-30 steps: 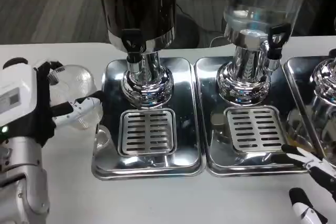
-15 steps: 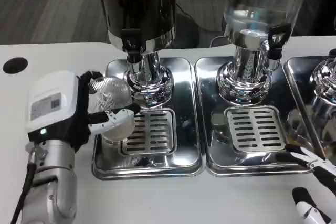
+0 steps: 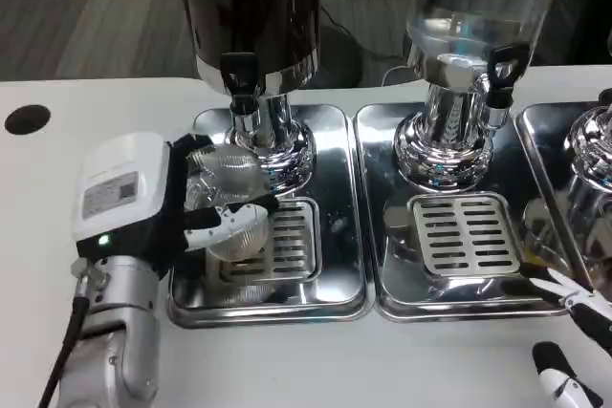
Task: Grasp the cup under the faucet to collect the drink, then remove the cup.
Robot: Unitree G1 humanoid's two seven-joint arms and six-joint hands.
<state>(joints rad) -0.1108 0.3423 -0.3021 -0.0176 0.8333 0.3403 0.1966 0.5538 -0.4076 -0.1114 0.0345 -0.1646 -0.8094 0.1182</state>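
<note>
The left hand (image 3: pixel 143 203) has its fingers (image 3: pixel 225 222) clamped around the clear cup (image 3: pixel 232 200) over the left drip tray's (image 3: pixel 330 203) grate, below the dark dispenser's faucet (image 3: pixel 241 78); the right hand's (image 3: pixel 572 332) fingers are apart.

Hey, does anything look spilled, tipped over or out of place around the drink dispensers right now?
Nothing spilled or damaged. The left hand holds the clear cup over the left drip grate, left of the faucet, not yet beneath it.

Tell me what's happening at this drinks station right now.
The left robot hand holds a clear plastic cup over the drip grate of the dark dispenser, close under its black faucet. No drink can be seen flowing, and the cup looks empty. The right robot hand waits at the table's lower right edge, fingers apart, holding nothing.
</note>
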